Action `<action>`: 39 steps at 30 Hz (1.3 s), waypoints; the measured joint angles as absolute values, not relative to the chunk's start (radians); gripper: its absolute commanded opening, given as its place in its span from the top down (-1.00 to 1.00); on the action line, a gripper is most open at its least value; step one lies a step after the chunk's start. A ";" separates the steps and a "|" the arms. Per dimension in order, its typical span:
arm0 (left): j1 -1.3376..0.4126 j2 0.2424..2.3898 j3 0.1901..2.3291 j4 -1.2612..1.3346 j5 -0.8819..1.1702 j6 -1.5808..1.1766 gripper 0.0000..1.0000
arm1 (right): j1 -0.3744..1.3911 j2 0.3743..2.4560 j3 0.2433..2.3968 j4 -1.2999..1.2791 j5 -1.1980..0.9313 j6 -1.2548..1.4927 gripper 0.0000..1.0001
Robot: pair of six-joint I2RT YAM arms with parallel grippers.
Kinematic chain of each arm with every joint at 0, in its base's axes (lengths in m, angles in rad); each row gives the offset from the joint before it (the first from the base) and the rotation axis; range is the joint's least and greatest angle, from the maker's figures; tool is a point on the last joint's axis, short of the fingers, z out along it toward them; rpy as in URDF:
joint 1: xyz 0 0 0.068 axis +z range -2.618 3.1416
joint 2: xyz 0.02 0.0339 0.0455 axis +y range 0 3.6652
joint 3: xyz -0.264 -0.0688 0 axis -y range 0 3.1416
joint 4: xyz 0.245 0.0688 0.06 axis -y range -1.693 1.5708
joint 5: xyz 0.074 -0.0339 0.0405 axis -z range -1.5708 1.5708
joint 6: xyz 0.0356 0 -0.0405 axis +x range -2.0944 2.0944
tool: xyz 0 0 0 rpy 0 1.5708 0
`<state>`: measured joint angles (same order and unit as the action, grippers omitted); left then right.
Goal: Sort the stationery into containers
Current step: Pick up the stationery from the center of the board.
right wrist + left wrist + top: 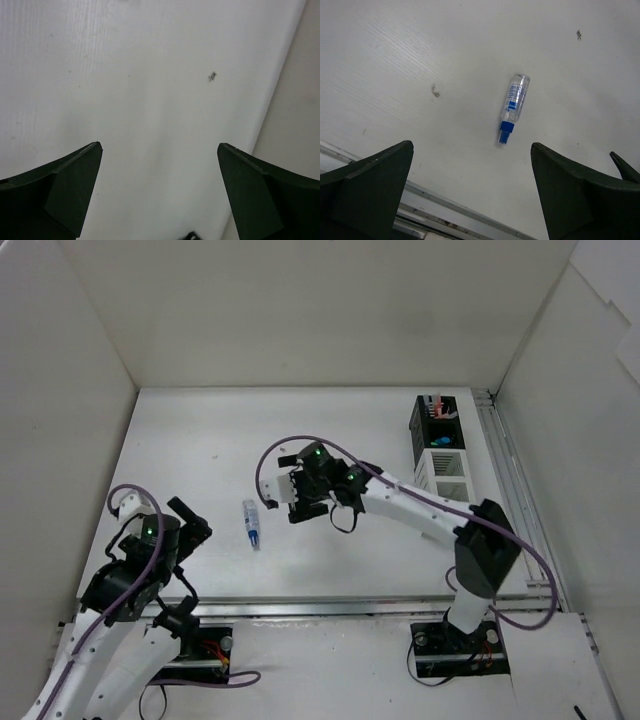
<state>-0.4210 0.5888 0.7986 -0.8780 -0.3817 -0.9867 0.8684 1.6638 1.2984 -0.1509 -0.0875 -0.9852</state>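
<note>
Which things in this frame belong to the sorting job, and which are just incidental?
Job:
- white-blue tube, lying loose on the table
- black box, with red pens standing in it
- white box, joined to the black one

Not the job:
- dark specks on the table
- metal rail
- purple cables

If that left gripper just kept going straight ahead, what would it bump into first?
Probably the blue-capped tube lying on the table, ahead of the open left gripper; depth is unclear, so bare table might come first.
</note>
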 measured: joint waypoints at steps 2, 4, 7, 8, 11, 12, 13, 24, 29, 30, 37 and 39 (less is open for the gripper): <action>-0.416 0.534 0.818 -0.946 -0.408 -1.028 -0.99 | 0.858 1.758 1.384 -0.206 -0.183 -1.148 -0.96; -0.411 0.505 0.831 -1.004 -0.432 -1.063 -0.99 | 0.858 1.835 1.476 -0.272 -0.256 -1.294 -0.96; -0.408 0.478 0.834 -1.072 -0.449 -1.094 -0.99 | 0.878 1.935 1.614 -0.342 -0.324 -1.463 -0.96; -0.408 0.467 0.834 -1.090 -0.452 -1.102 -0.99 | 0.891 1.967 1.656 -0.364 -0.345 -1.505 -0.96; -0.406 0.428 0.834 -1.127 -0.454 -1.111 -0.99 | 0.926 2.071 1.787 -0.441 -0.407 -1.610 -0.96; -0.406 0.414 0.834 -1.132 -0.452 -1.112 -0.99 | 0.933 2.106 1.822 -0.459 -0.424 -1.633 -0.96; -0.406 0.398 0.834 -1.133 -0.447 -1.111 -0.99 | 0.944 2.146 1.866 -0.487 -0.440 -1.660 -0.96; -0.406 0.345 0.834 -1.125 -0.391 -1.075 -0.99 | 0.983 2.382 2.074 -0.669 -0.454 -1.809 -0.95; -0.406 0.345 0.834 -1.126 -0.381 -1.060 -0.99 | 0.983 2.415 2.086 -0.669 -0.456 -1.818 -0.93; -0.406 0.344 0.834 -1.126 -0.381 -1.058 -0.99 | 0.983 2.418 2.094 -0.669 -0.456 -1.821 -0.90; -0.406 0.294 0.834 -1.126 -0.385 -1.056 -0.99 | 0.984 2.455 2.109 -0.582 -0.462 -1.797 -0.01; -0.406 0.278 0.834 -1.127 -0.390 -1.056 -0.99 | 0.984 2.465 2.115 -0.550 -0.459 -1.779 0.02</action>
<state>-0.4065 0.2783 0.8341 -1.1271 -0.3904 -1.0561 0.9844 2.4645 2.1155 -0.5499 -0.4587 -1.7794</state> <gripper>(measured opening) 0.996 0.506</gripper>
